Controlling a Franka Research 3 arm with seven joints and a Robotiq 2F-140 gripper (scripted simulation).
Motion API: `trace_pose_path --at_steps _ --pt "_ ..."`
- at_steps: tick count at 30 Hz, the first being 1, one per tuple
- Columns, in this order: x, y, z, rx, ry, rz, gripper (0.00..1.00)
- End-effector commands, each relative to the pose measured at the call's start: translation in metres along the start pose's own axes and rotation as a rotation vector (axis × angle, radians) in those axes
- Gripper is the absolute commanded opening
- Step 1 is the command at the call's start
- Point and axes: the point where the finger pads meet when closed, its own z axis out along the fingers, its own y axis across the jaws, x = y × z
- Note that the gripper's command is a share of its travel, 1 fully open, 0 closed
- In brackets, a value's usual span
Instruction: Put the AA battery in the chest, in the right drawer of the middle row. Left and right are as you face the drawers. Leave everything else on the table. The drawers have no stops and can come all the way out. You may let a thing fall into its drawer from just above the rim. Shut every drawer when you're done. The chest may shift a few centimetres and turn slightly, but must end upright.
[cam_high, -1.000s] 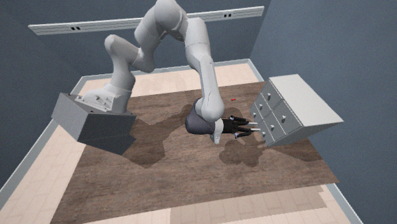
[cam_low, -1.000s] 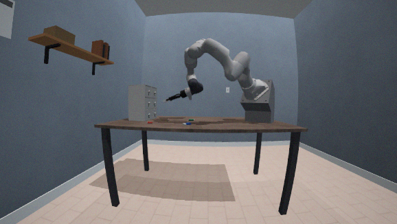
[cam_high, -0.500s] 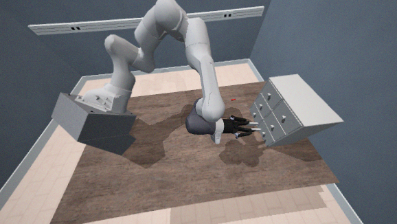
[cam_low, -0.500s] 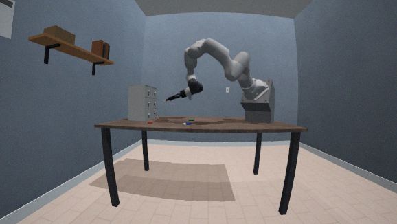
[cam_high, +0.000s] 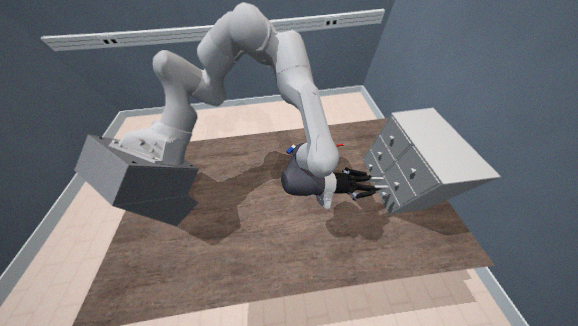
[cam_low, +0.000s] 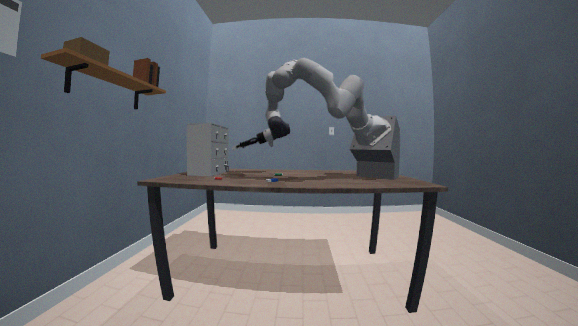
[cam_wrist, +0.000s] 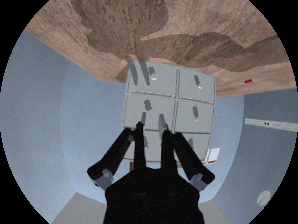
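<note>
The grey chest (cam_high: 430, 155) stands at the table's edge with all drawers shut; it also shows in the exterior view (cam_low: 206, 149) and the wrist view (cam_wrist: 169, 110). My gripper (cam_high: 377, 183) is tilted downward, pointing at the knob of the right middle-row drawer (cam_high: 396, 185). Its fingers are drawn close together with nothing between them, and in the exterior view the gripper (cam_low: 239, 146) stops a little short of the chest front. In the wrist view the gripper (cam_wrist: 150, 125) lines up with that drawer. A small blue and white cylinder (cam_high: 290, 148), which looks like the AA battery, lies on the table behind my arm.
A small red item (cam_high: 340, 144) lies on the table near the chest. A small green item (cam_low: 278, 174) lies further toward the middle. The robot base (cam_high: 145, 170) stands at the opposite end. The chest is close to the table edge.
</note>
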Motion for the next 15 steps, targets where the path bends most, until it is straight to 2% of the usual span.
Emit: trace_pose_path --at_steps 1,8,15 --pt "0.004 -0.004 0.006 0.013 0.007 0.011 0.28" --pt "0.003 -0.004 0.023 0.013 0.007 0.011 0.28" --pt "0.003 -0.004 0.028 0.013 0.007 0.011 0.28"
